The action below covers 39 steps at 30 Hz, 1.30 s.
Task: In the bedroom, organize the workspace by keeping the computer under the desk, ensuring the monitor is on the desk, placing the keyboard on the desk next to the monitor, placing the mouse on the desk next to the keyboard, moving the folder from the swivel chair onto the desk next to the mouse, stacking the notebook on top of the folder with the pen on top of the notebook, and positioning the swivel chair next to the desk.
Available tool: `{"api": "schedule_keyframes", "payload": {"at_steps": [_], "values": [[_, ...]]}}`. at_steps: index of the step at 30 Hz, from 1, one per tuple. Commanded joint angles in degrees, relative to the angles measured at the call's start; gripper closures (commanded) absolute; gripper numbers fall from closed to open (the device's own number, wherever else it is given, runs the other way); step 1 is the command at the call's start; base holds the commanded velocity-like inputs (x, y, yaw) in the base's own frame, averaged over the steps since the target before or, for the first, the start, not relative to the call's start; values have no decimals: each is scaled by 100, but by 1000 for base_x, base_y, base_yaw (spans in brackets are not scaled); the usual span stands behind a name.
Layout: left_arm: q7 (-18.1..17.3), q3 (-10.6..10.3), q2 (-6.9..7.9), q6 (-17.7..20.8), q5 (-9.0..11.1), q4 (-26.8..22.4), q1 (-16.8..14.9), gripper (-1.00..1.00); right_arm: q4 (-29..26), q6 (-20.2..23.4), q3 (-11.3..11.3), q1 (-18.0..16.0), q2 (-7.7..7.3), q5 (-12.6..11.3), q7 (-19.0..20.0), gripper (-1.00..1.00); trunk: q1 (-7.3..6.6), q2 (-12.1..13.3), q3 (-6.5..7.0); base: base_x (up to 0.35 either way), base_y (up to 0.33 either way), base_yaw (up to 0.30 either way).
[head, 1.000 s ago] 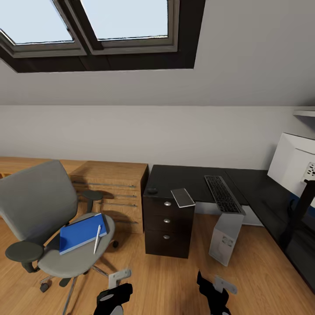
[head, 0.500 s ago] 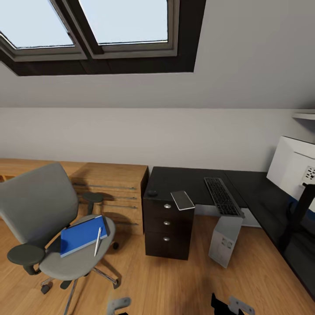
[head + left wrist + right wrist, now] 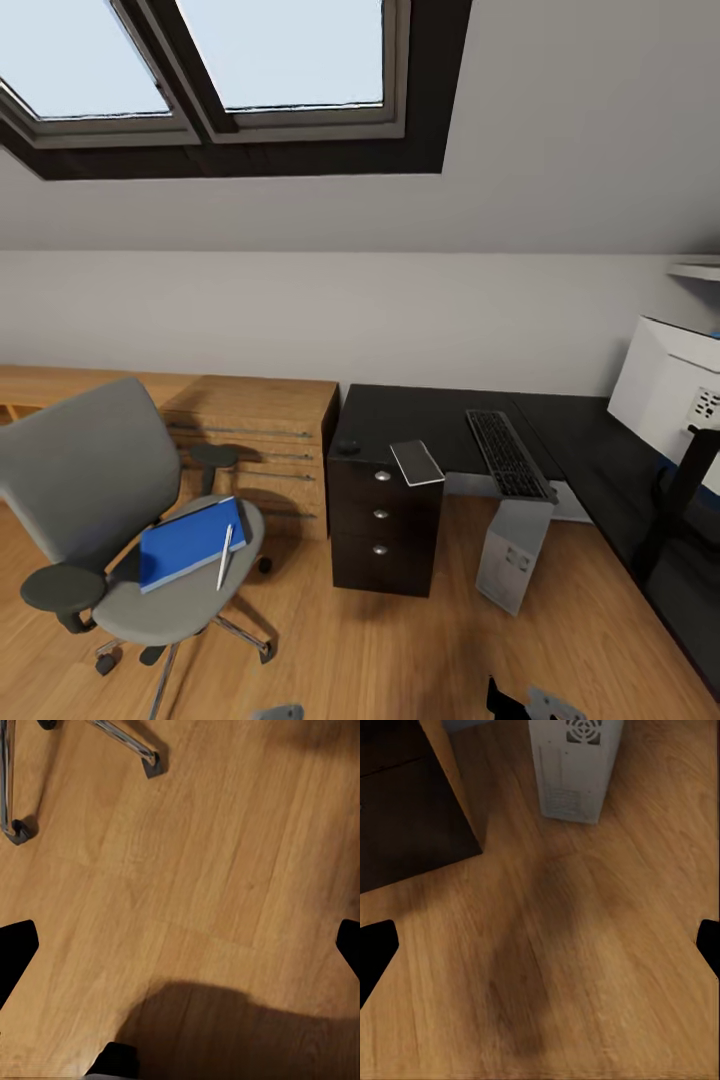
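The swivel chair (image 3: 130, 520) stands on the left, on the wooden floor (image 3: 400, 650). The blue folder (image 3: 190, 543) lies flat on its seat, and the white pen (image 3: 225, 556) lies on the folder near its right edge. A light wooden chest (image 3: 255, 440) stands behind the chair, against the far wall.

The black desk (image 3: 420, 420) fills the middle and runs off to the right. Its drawer unit (image 3: 383, 525) stands at the left end. On top, the small black mouse (image 3: 347, 447) sits near the left edge. The grey notebook (image 3: 417, 463) lies at the near edge, with a corner poking out over it. The keyboard (image 3: 505, 453) lies to its right, and its near end also hangs past the edge. The monitor (image 3: 672, 395) stands far right. The computer (image 3: 515, 553) stands on the floor by the desk, right of the drawers.

There is bare floor between the chair and the drawers.

The left gripper (image 3: 180, 945) has its fingers spread wide over the floor, holding nothing, with the chair's chrome legs (image 3: 127, 742) near. The right gripper (image 3: 540, 945) is spread wide too, holding nothing, with the computer and the drawer unit ahead of it. Both are well apart from the folder
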Motion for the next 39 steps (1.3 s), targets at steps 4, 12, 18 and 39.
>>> {"api": "schedule_keyframes", "payload": {"at_steps": [4,12,18,39], "values": [[40,-15,1,-4,27,19,-7,-100,8,-24,73,197,18,20,-9,-100,-88,158,78,0,0,-171],[46,-3,22,-47,33,21,-7,-100,13,-24,71,216,10,73,-12,-100,-264,478,256,0,0,-238],[76,8,87,-301,34,21,-7,-100,17,-29,76,222,28,78,-12,-100,-396,719,390,0,0,-243],[-311,-21,126,-1387,61,1746,-7,-100,17,-31,77,233,42,94,-3,-100,-857,1561,812,0,0,-115]]}}
